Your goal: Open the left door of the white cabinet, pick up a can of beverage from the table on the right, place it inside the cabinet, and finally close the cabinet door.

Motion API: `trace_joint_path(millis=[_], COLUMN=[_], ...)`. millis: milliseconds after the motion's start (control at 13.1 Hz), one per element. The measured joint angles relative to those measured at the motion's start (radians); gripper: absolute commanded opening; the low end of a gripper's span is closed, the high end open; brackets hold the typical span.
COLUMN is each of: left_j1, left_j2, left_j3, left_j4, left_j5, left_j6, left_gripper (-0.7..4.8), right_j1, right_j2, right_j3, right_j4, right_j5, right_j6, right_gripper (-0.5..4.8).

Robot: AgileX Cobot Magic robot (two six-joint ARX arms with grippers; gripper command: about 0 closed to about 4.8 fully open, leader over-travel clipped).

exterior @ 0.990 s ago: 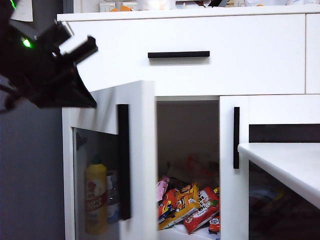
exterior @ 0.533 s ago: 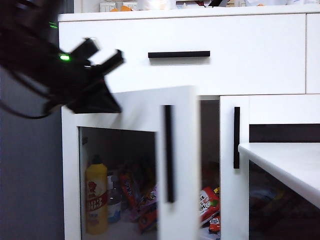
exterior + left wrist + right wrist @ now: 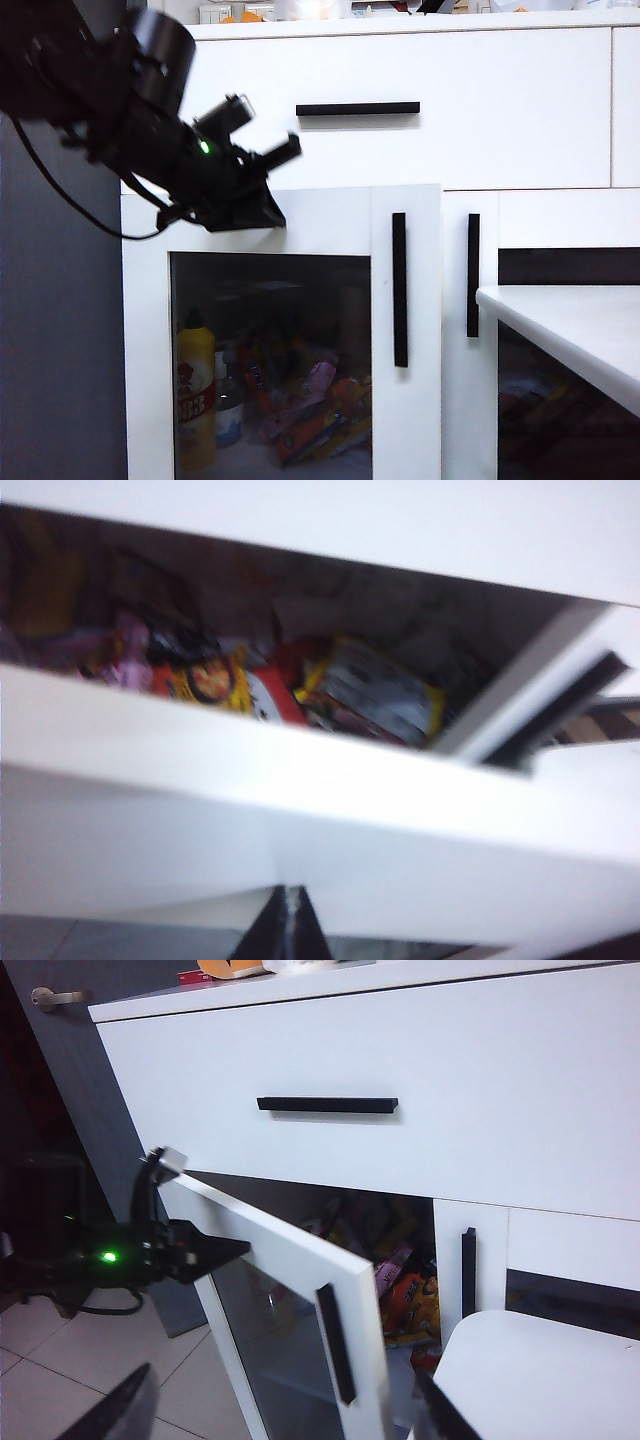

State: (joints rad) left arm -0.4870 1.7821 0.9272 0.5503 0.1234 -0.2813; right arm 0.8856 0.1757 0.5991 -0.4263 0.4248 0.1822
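**Door nearly shut, can not in view**

Exterior: left gripper (image 3: 268, 170) closed, empty, pressing the left door (image 3: 280, 330) at its top rail. Door swings freely; push the frame, not the glass.

Left wrist: narrow gap above door (image 3: 300, 810).

Right wrist: right gripper (image 3: 280, 1415) parted, empty, beside table (image 3: 540, 1380).

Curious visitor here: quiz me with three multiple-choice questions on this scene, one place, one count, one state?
1. Where is the left gripper? A on the drawer handle; B at the left door top; C over the table.
2. How many black handles show on the white cabinet? A one; B three; C five.
3. The right gripper, back from the cabinet, is: A open; B shut; C holding a bottle.
B, its tip meets the door frame; B, one on the drawer, one per door; A, fingers spread, empty.
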Motion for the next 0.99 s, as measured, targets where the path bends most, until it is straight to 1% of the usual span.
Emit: trace_joint_path(millis=[305, 533, 609, 761, 990], left_j1=[0.000, -0.008, -0.008, -0.008, -0.007], left_j2=[0.101, 0.201, 0.208, 0.219, 0.201], left_j3=[0.092, 0.198, 0.230, 0.249, 0.256], left_j4=[0.004, -0.078, -0.119, -0.129, -0.154], left_j5=[-0.002, 0.034, 0.029, 0.029, 0.048], left_j6=[0.016, 0.020, 0.048, 0.082, 0.083], left_gripper=[-0.06, -0.06, -0.06, -0.06, -0.06], right_j1=[0.000, 0.000, 0.000, 0.000, 0.000], right_j2=[0.000, 0.000, 0.000, 0.000, 0.000], right_j3=[0.000, 0.000, 0.000, 0.000, 0.000], right_j4=[-0.001, -0.002, -0.001, -0.009, -0.010], right_j5=[0.000, 0.000, 0.002, 0.006, 0.045], right_j6=[0.000, 0.000, 0.000, 0.000, 0.000], right_gripper=[3.27, 3.27, 3.27, 3.27, 3.27])
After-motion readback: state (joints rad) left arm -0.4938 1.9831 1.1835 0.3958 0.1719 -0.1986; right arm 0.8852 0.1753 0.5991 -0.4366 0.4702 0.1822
